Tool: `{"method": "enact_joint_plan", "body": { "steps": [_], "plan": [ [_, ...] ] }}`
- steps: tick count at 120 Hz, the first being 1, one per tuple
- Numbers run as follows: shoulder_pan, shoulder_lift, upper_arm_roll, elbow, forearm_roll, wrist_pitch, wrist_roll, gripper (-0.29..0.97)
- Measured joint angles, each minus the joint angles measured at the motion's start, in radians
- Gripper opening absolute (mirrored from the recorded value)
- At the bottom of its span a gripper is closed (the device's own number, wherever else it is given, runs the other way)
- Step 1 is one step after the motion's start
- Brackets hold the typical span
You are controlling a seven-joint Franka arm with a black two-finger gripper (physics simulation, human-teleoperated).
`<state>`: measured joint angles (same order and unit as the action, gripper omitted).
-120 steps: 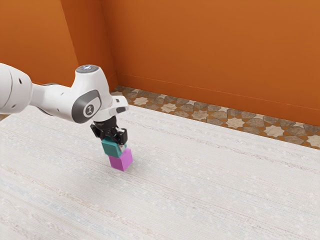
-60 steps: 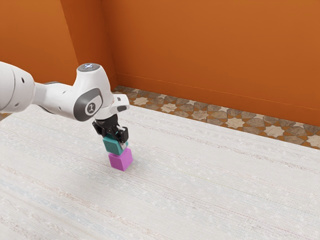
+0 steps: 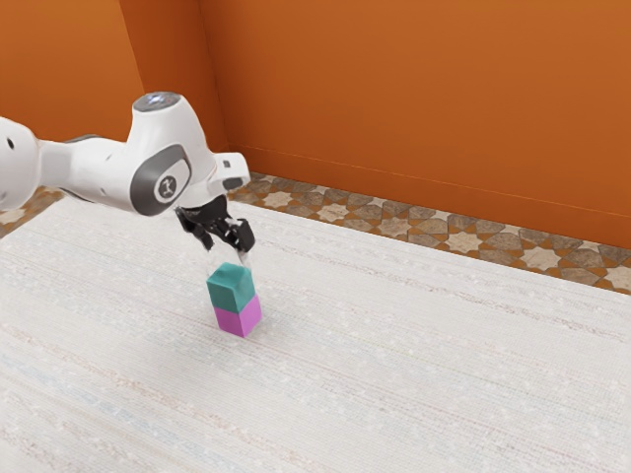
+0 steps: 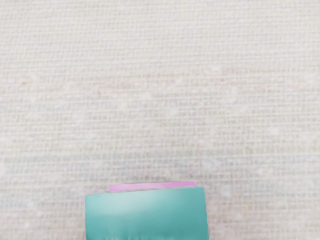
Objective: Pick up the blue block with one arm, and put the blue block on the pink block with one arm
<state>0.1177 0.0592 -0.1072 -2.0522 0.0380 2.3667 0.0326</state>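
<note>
- The gripper [image 3: 227, 253] is rising away from the stack: half a second ago its fingers were clamped around the blue block, and now they are hanging spread apart in the air just above it, touching nothing.
- The arm [image 3: 99, 177] is also pulling back toward the exterior view's left as it lifts.
- The blue block [image 3: 232, 285], which is looking more teal than blue, is staying where it was put, sitting on top of the pink block [image 3: 239, 317].
- In my judgement this means the placing is done and the release is holding; what is left is only for the arm to clear away without knocking the stack.
- Nearest the viewer, the pale, woven-looking table surface [image 3: 414, 394] is stretching across the foreground.
- Further in, the two-block stack is standing toward the exterior view's left side of the surface, nearer its far edge than its near edge.
- The blue block is resting upright, its edges nearly in line with the pink one below it.
- From the wrist view, the blue block [image 4: 145, 215] is showing its flat top just under the hand, with a thin pink strip [image 4: 152, 186] of the lower block peeking out along one side.
- Beyond the table's far edge, a patterned tile floor [image 3: 463, 236] is meeting an orange wall [image 3: 424, 99].
</note>
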Motion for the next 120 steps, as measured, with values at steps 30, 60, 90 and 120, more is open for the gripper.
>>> {"method": "enact_joint_plan", "body": {
  "steps": [30, 60, 90, 120],
  "plan": [
    [-0.083, -0.320, 0.027, 0.213, -0.097, -0.305, -0.355, 0.66],
    [-0.075, -0.387, 0.104, 0.328, -0.111, -0.750, -0.827, 0.67],
    [-0.026, -0.334, 0.103, 0.290, -0.064, -0.860, -1.135, 0.68],
    [-0.002, -0.326, 0.098, 0.238, -0.043, -0.858, -1.339, 0.68]
  ]
}}
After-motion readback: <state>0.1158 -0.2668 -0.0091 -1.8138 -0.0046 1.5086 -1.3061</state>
